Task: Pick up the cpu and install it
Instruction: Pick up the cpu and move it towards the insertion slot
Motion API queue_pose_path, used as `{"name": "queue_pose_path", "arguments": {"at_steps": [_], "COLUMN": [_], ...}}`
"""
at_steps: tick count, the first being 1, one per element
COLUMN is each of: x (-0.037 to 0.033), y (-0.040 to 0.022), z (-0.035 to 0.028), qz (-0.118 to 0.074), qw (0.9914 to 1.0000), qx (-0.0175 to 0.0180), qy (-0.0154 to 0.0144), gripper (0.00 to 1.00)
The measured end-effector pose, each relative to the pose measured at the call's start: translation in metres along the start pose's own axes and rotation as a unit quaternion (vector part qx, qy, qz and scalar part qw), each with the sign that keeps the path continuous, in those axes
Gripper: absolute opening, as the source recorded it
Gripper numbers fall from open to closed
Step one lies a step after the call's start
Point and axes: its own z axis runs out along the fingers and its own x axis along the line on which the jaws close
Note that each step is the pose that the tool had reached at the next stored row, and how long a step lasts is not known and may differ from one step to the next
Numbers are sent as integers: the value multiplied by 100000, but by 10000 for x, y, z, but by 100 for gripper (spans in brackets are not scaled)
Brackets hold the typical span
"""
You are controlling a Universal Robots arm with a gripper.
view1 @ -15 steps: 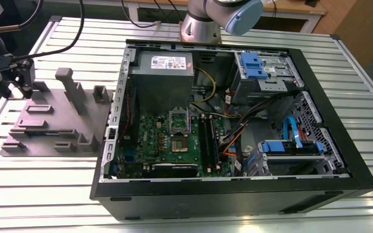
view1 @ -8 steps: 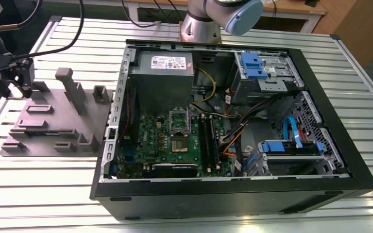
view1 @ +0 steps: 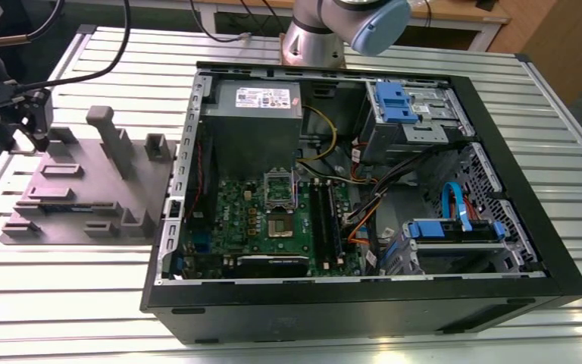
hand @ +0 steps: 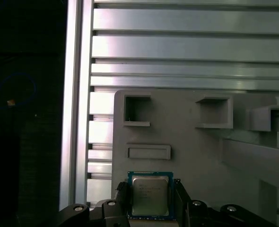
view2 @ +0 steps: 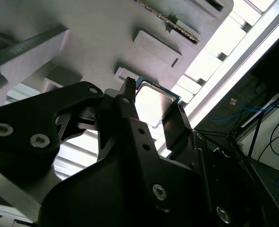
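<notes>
The cpu [hand: 150, 196], a small square chip with a silvery top and a green rim, sits between the two black fingers of my gripper [hand: 151, 191]. The fingers [hand: 122, 197] press against its opposite edges. It is level with the corner of the grey holder block [hand: 187, 127]. The second wrist view has the cpu [view2: 152, 100] framed by the gripper [view2: 153, 105] just off the block's surface. In the exterior view the gripper [view1: 36, 125] hangs over the block's far corner [view1: 58, 148] at the exterior view's left. The motherboard's socket [view1: 279, 199] lies open inside the computer case [view1: 352, 296].
The grey block [view1: 89, 182] carries upright posts and pockets, one tall post [view1: 102, 125] close to the gripper. A green memory stick [view2: 170, 21] rests in one slot. The ribbed aluminium table [view1: 69, 296] surrounds the case. Cables, drive bays and a power supply [view1: 258, 102] fill the case.
</notes>
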Motion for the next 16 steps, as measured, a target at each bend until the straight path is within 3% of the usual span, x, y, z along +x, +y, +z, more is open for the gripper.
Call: {"name": "queue_pose_path", "arguments": {"at_steps": [16], "x": [1], "y": [2], "z": [-39], "qz": [2], "qw": [100000], "qx": [3], "qy": [1], "gripper": [47]}}
